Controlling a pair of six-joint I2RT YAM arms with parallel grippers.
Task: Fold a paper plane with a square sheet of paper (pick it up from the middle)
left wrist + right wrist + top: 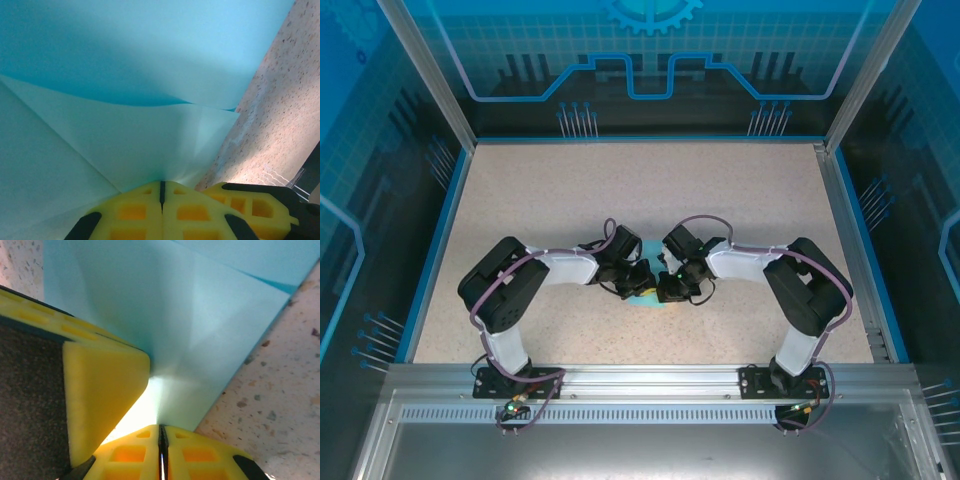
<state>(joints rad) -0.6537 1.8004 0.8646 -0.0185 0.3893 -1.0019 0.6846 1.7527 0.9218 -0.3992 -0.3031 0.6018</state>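
Cyan paper takes up most of both wrist views: the square sheet of paper (150, 70) sits mid-width on the speckled beige table (285, 100), nearer the arms' side than the far wall. Left gripper (161, 192): yellow fingertips pressed tight together, no gap, w/ the sheet's pale layer running straight into the seam, so it's clamped on the paper. Right gripper (161, 436): fingertips still slightly open, down to a thin dark line w/ paper funnelling into it, not pinched yet. The two grippers are just beside each other. In left wrist view a right-gripper pad (252, 205) shows lower R, next to the left's own. In right wrist view a big yellow pad (102, 390) of the left one crowds in from the L. Sheet isn't flat: a diagonal crease runs from the L side down toward the left fingertips, and a paler flap bows over a deeper-cyan layer below. Its R edge lies on the table. Top view: left arm (520, 280) and right arm (790, 275) bend inward, elbows out, meeting in the middle, and a small cyan patch peeks out beneath them.
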